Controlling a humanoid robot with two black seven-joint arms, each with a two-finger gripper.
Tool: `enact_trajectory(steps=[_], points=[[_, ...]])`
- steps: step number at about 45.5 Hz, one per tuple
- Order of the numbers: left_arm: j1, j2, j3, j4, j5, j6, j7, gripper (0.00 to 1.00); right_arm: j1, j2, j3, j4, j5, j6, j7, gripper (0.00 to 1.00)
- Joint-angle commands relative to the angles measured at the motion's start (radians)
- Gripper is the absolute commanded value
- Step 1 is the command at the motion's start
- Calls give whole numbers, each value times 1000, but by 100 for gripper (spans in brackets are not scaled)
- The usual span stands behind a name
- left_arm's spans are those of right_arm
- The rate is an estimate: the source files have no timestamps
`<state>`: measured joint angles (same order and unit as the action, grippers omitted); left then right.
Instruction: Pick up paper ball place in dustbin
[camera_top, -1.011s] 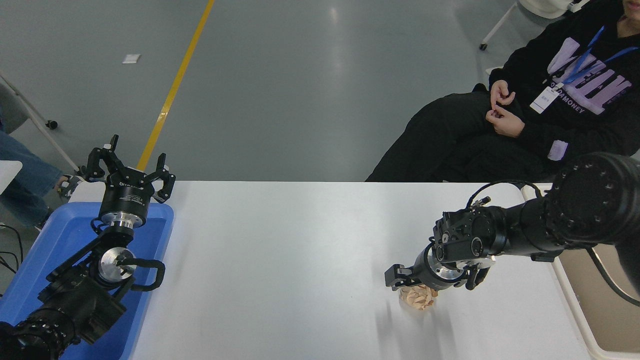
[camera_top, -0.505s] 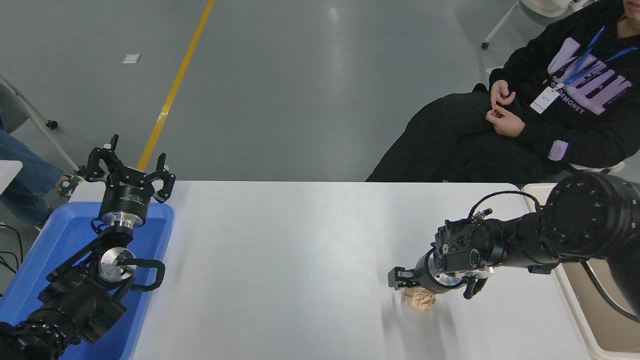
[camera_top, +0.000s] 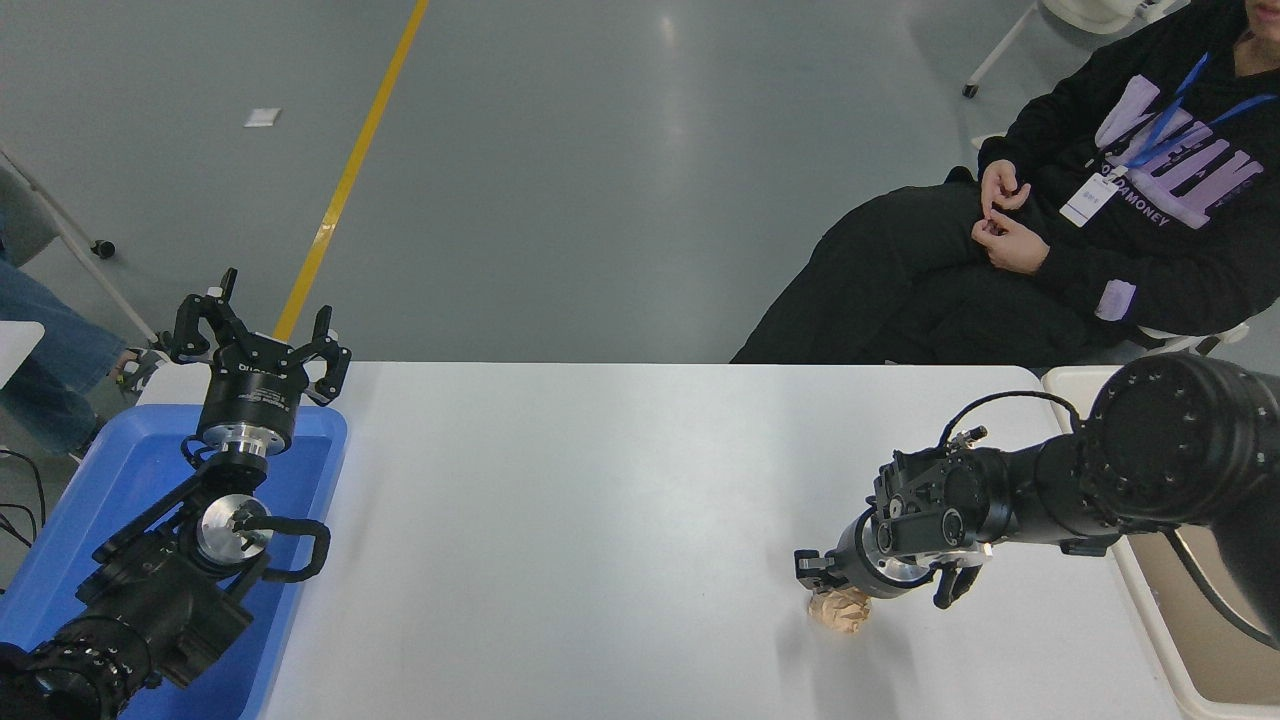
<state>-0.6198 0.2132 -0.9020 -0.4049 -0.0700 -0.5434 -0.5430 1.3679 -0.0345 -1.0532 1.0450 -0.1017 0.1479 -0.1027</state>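
The tan-brown paper ball (camera_top: 840, 612) lies on the white table (camera_top: 600, 520) at the front right. My right gripper (camera_top: 868, 588) points down right over it, its fingers spread to either side of the ball, and it hides the ball's top. I cannot tell whether the fingers touch the ball. The beige dustbin (camera_top: 1152, 625) stands at the table's right edge, behind my right arm and partly hidden by it. My left gripper (camera_top: 258, 340) is parked open and empty at the far left.
A blue tray (camera_top: 120, 470) lies under my left arm at the table's left end. A person in black (camera_top: 1050, 250) sits beyond the far right corner, hands together, away from the table.
My right gripper has come down and shifted slightly right over the paper ball, hiding more of it. The ball has stayed on the table. The left arm has not moved.
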Motion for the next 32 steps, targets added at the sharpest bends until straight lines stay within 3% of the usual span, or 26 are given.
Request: enact_trajectory(steps=[1,14,22,32], points=[[0,0,0,0,1,0,0,99,147,-105,-36,145,16,1,3,0],[0,0,0,1,1,0,0,99,551,-223,-152,469,36,65,6,0],[0,0,0,0,1,0,0,99,750,-240,-160,500,120,352,9,0],[2,0,0,0,-1,0,0,99,907,-327,-152,503,158,607,9,0]])
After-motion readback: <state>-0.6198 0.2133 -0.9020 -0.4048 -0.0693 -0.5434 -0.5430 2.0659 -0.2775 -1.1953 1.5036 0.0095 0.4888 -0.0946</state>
